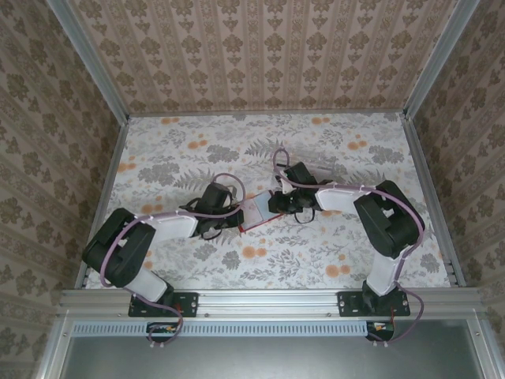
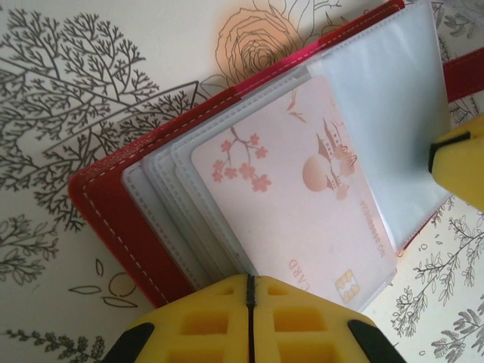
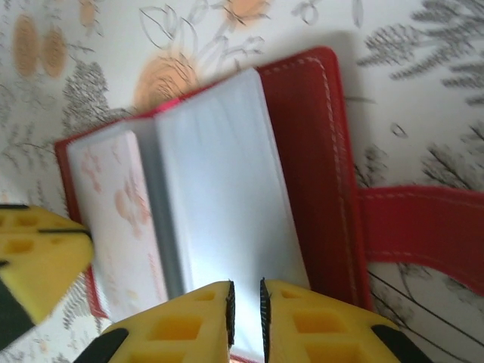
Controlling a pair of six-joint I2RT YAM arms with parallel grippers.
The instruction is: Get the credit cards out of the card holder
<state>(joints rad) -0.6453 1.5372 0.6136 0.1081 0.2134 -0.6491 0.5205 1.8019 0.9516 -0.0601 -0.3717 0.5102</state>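
Midway across the flowered counter (image 1: 331, 260), the red card holder (image 2: 113, 212) lay open between the two arms, its clear leaves fanned and its closing tab (image 3: 423, 227) stretched flat to one side. We saw one pink credit card (image 2: 302, 197), printed with blossoms and a pagoda, lying inside the topmost pocket in view, none of it yet drawn clear of the plastic. The left tool (image 2: 249, 291) had its fingers pressed tight together at the near edge of the leaves; whether a leaf was caught between them we could not tell. The right tool (image 3: 246, 302) showed a thin slit between its fingers, with the face of a clear leaf (image 3: 219, 174) showing through that slit, and we could not tell whether it bore on the plastic or merely stood over it. In our judgement, the step in hand was baring the card so that it could be pulled, and little of the task was done. To do it well, we reckoned one tool should pin the holder flat by its cover while the other took the card by a bare edge only, not card and sleeve together, and drew it out level through the pocket's mouth. Lifting too soon would likely drag the light holder along or bend the card.
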